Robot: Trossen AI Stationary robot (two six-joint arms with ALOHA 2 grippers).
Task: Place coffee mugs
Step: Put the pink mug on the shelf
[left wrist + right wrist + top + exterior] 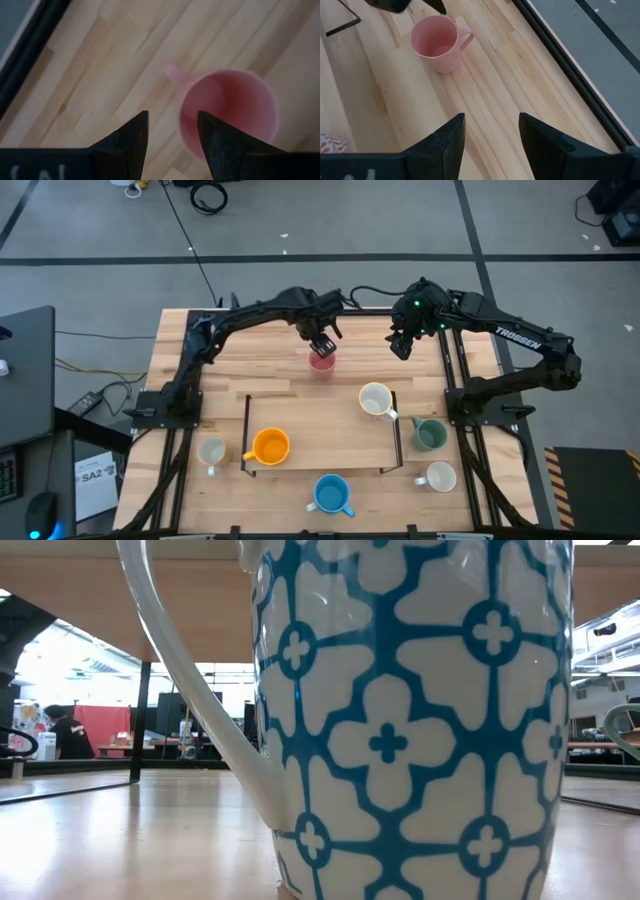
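The left gripper (321,343), fingers apart, hovers just above the small pink ceramic mug (322,361) at the wooden table's (270,360) far side: grasping seems next (it must descend squarely over the rim). The right gripper (401,346) waits nearby, fingers apart, clear of the cream mug (375,400).

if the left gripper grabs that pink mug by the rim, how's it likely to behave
The pink mug looks rigid and glazed, so probably slippery between the fingers. It stands upright on bare wood, so it likely won't roll. A rim grip beside its side handle may let it swing or tilt.
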